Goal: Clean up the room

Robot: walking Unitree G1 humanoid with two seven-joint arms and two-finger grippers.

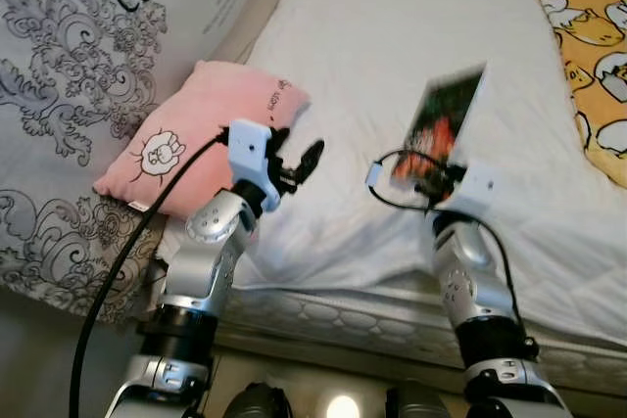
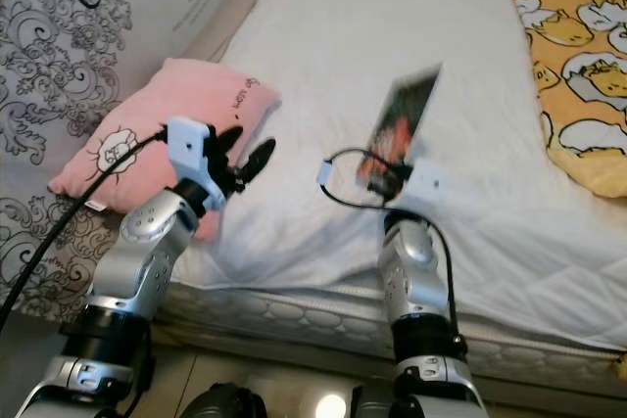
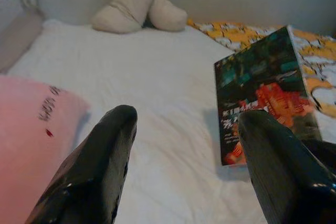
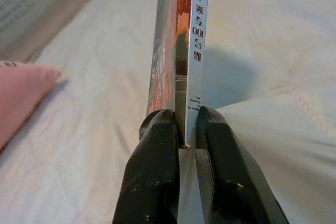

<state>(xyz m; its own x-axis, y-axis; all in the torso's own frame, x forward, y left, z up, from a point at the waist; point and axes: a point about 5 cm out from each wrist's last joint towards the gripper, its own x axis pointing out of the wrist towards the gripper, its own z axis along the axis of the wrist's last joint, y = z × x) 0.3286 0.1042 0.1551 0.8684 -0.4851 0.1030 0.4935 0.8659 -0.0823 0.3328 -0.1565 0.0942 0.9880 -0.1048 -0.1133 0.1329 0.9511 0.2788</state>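
Note:
A thin book [image 1: 443, 122] with a dark green and orange cover is held upright over the white mattress [image 1: 372, 56], blurred in the eye views. My right gripper [image 4: 185, 129] is shut on its lower edge, one black finger on each side of the white spine [image 4: 198, 35]. The same book [image 3: 262, 95] appears in the left wrist view. My left gripper [image 1: 299, 163] hovers open and empty beside a pink cushion [image 1: 201, 134] at the mattress's left edge, to the left of the book.
A grey patterned duvet [image 1: 69, 66] with printed lettering lies left of the cushion. A beige plush toy [image 3: 139, 3] sits at the head of the bed. A yellow blanket [image 1: 588, 36] with egg cartoons covers the right side. The mattress front edge [image 1: 372, 315] is near my arms.

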